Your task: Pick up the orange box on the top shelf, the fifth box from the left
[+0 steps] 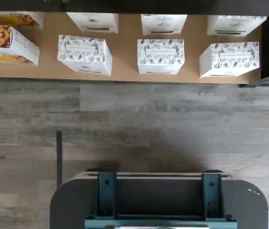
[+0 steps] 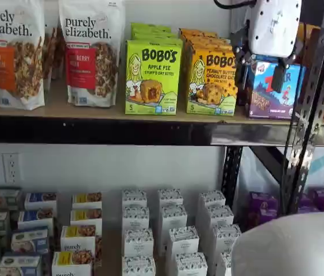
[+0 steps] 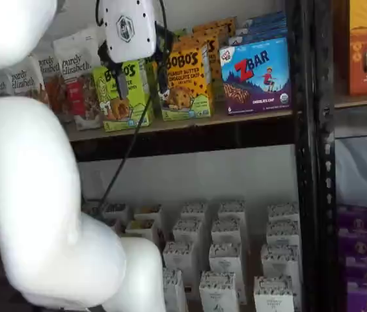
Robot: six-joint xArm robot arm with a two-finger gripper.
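Jaws spread wide on the gripper (image 3: 142,73), holding nothing, hanging in front of the orange box (image 3: 187,79) on the top shelf (image 3: 183,125). Same box (image 2: 211,80) reads "BOBO'S Peanut Butter Chocolate Chip". Wrist view: white floral boxes (image 1: 160,56) and yellow-and-white granola boxes.

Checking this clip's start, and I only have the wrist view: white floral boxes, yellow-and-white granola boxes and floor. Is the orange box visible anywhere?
Observer: Yes, in both shelf views the orange box stands upright on the top shelf.
Operator: What flanks it?
Observer: A lime-green Bobo's carton on one side, a blue ZBar box on the other.
Operator: And the pincer?
Observer: In a shelf view the pincer hangs open in front of those cartons, holding nothing.
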